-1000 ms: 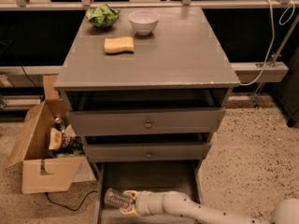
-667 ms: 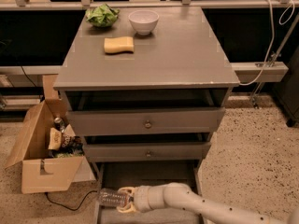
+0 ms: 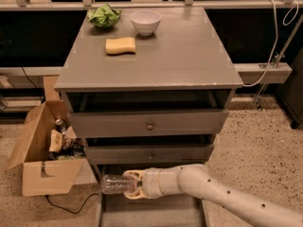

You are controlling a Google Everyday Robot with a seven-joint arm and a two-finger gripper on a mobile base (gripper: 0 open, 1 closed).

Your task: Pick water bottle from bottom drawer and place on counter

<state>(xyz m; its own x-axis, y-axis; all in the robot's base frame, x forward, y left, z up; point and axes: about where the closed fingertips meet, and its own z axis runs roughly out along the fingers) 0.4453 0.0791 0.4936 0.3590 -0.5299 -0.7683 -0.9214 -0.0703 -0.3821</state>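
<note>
Gripper (image 3: 129, 186) clenched on 1 end of the water bottle (image 3: 112, 184), sideways above the bottom drawer (image 3: 151, 214).

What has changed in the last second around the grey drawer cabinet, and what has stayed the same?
The gripper, shut on the small clear plastic water bottle, has lifted it up and slightly left above the shallow grey bottom drawer. The yellow sponge, white bowl and leafy greens on the flat grey counter have not moved.
</note>
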